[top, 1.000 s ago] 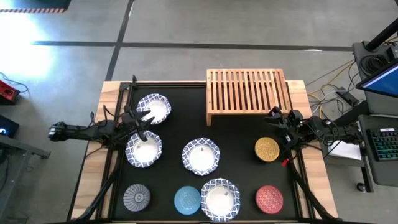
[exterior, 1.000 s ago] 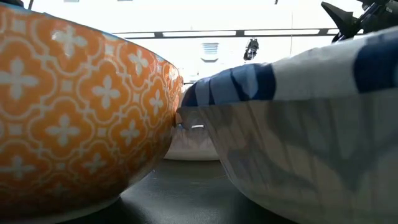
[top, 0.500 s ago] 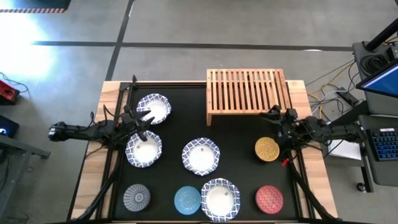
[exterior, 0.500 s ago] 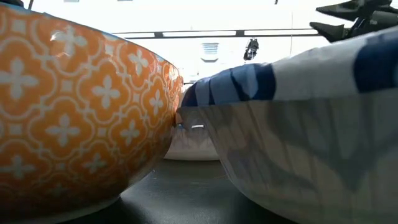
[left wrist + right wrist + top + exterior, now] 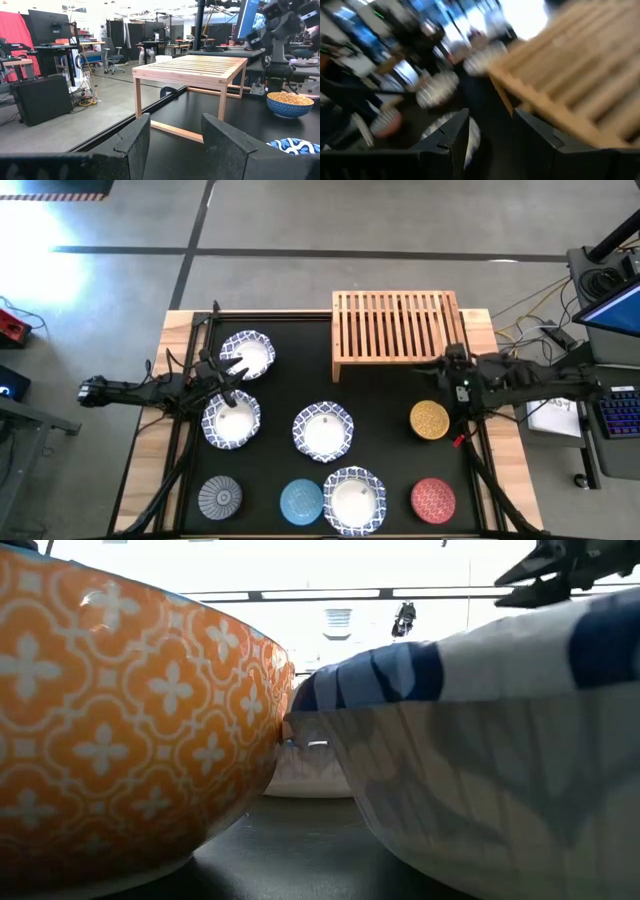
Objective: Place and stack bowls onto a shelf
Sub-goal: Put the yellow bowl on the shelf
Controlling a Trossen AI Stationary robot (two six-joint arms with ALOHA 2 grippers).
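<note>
Risk, as we judge it: the right hand (image 5: pixel 443 364), at right centre of the high view beside the shelf (image 5: pixel 398 325), may knock its front leg or the yellow bowl (image 5: pixel 429 420) below. Its fingers stand apart, holding nothing. The left hand (image 5: pixel 225 377), centre left between 2 white bowls (image 5: pixel 246 354), is also parted and empty.

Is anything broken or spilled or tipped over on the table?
No, nothing stands out. All eight bowls sit upright and apart on the black mat, none cracked or tipped. The wooden shelf stands square at the back, with nothing on it.
</note>
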